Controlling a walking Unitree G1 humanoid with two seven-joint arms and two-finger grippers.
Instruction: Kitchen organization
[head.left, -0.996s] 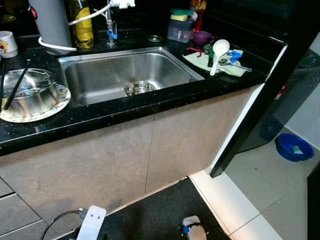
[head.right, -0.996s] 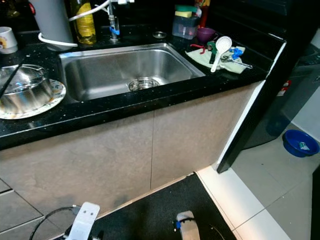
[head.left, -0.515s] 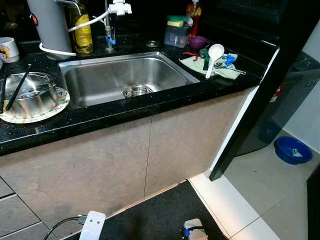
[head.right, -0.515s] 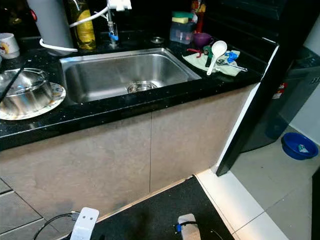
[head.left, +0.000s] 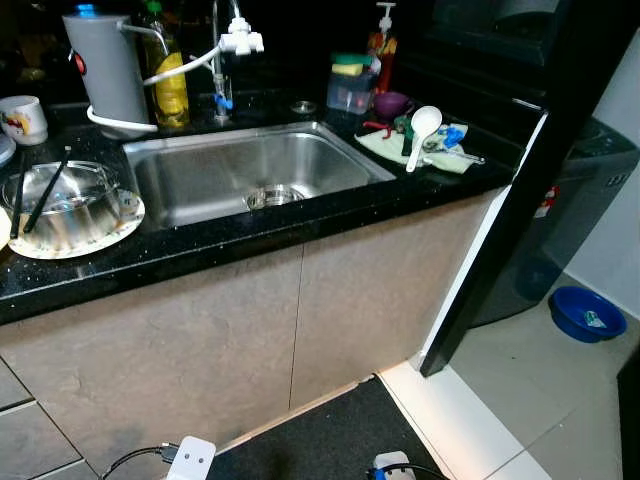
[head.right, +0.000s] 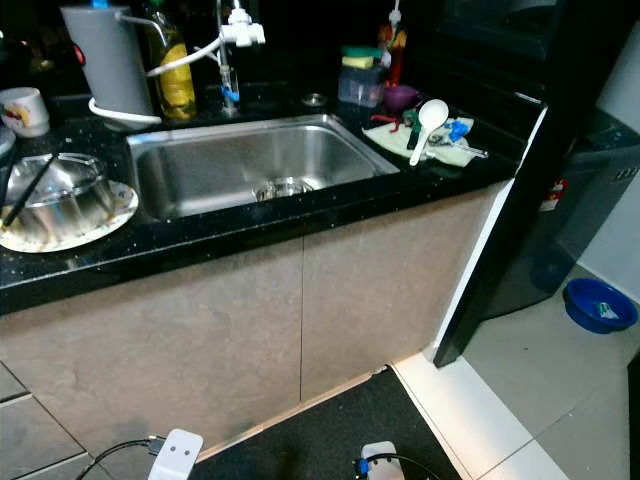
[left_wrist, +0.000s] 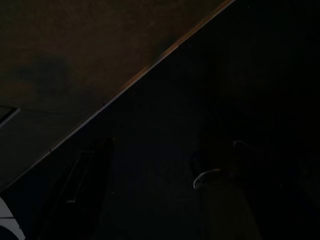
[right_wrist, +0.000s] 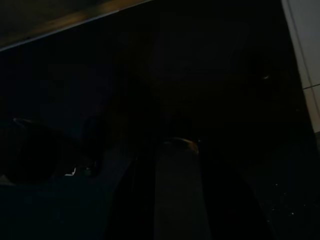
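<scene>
Both arms idle, low by floor mat (head.left: 330, 450); wrist views too dark, finger state: can't tell. Sink (head.left: 250, 175), steel bowl (head.left: 60, 200) on plate, white spoon (head.left: 420, 130) on cloth, all up on counter (head.left: 200, 250), well apart from grippers.

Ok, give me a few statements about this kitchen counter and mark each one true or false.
1. The white ladle lies on a cloth to the right of the sink. True.
2. The steel bowl sits inside the sink. False: it stands on a plate on the counter, left of the sink.
3. A blue basin is on the floor at the right. True.
4. The mug stands on the cloth beside the ladle. False: it is at the far left of the counter.
5. A bottle of yellow liquid stands behind the sink. True.
</scene>
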